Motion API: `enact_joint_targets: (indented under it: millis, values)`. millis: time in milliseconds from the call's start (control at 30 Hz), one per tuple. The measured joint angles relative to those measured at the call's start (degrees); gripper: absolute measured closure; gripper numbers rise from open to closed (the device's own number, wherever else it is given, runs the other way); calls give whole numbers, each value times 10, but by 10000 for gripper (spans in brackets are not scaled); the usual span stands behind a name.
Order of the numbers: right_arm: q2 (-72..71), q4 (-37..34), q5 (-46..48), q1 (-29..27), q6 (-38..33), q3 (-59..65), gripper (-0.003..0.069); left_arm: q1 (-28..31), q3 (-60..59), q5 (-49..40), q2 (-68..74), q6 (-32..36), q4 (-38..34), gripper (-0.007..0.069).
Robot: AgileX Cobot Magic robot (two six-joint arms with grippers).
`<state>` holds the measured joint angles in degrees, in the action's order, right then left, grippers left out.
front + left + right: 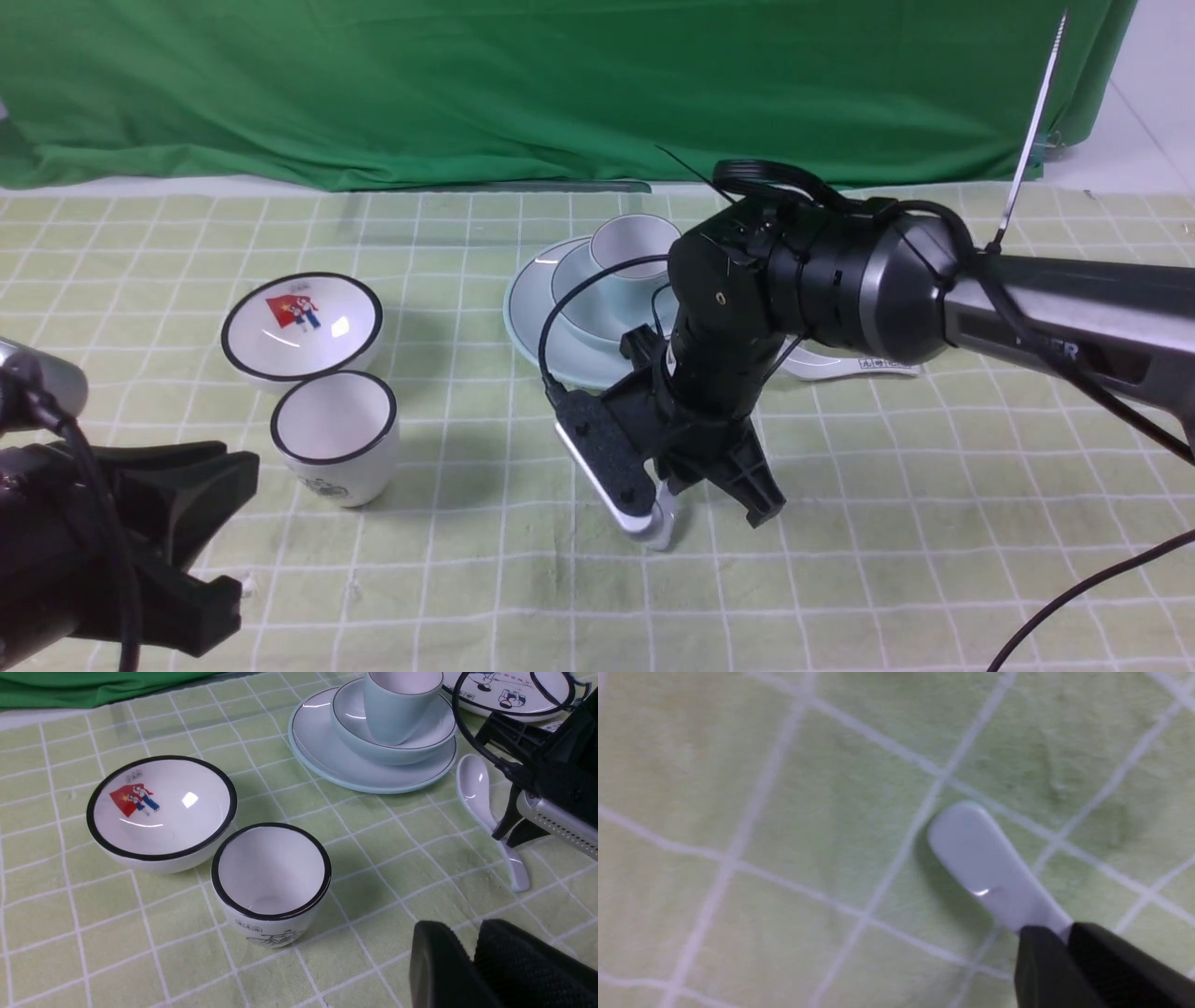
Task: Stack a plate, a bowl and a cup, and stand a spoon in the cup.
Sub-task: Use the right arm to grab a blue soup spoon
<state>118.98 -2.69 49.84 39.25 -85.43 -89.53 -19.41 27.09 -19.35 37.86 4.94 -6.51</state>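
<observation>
- Plate (322,751) on checked cloth (373,858), mid-table, far side: done.
- Bowl (355,732) nested on plate: done.
- Cup (392,714) upright in bowl: done.
- 3 of 4 pieces stacked; 1 left.
- Spoon (483,807) flat on cloth just beside plate's near rim, hollow up.
- Spoon's long axis runs roughly from plate toward robot: scoop end by plate, handle tip nearest robot.
- Right gripper (719,495) low over handle, jaws appear to pinch it; lift not yet begun.
- Left gripper (473,947) raised at left, fingers nearly together, empty.
</observation>
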Motion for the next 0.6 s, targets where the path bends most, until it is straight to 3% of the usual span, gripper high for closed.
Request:
enact_joint_targets:
  millis: [167, 467, 600]
  values:
    - [-23, -1, 15, 1, 7, 4, 535, 0, 0, -1, 0, 0, 0, 540]
    - [-28, -1, -2, -1, 24, 5, 249, 0, 0, -2, 0, 0, -1, 530]
    - [-16, -2, -12, -1, -4, 5, 221, 0, 0, -3, 0, 0, -1, 527]
